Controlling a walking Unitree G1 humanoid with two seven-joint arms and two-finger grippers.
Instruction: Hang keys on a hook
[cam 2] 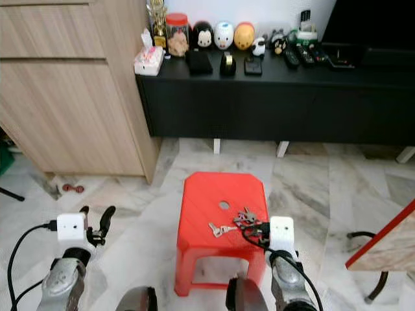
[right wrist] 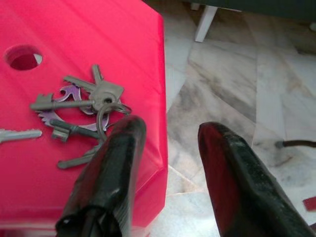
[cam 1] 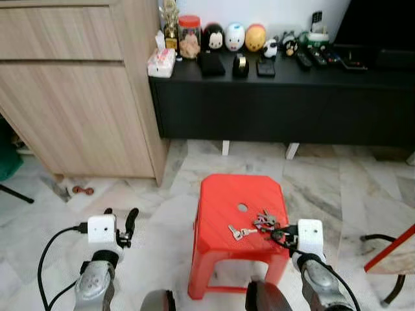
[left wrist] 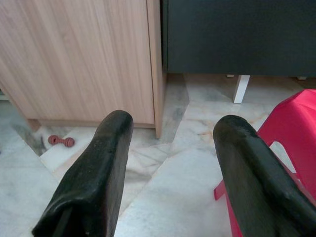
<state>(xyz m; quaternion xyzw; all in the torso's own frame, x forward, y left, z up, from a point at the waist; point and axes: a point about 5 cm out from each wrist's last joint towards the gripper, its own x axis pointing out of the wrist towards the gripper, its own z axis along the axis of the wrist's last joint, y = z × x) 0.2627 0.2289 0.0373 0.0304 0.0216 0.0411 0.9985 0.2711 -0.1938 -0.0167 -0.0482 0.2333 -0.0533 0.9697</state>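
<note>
A bunch of keys (cam 1: 264, 221) on a ring lies on the right front part of a red plastic stool (cam 1: 227, 194). Two loose silver keys lie just left of the bunch. My right gripper (right wrist: 170, 128) is open at the stool's right front edge. One of its fingers (right wrist: 118, 148) hangs over the key ring (right wrist: 106, 111), and the other is off the stool's side, above the floor. My left gripper (cam 1: 122, 217) is open with nothing in it, held above the marble floor to the left of the stool.
A wooden cabinet (cam 1: 78, 97) stands at the far left, with a low black console (cam 1: 279, 103) carrying figurines and remotes beside it. A small red object (cam 1: 82, 190) lies on the floor by the cabinet. A red-edged board (cam 1: 392, 253) and a black hoop are at the right.
</note>
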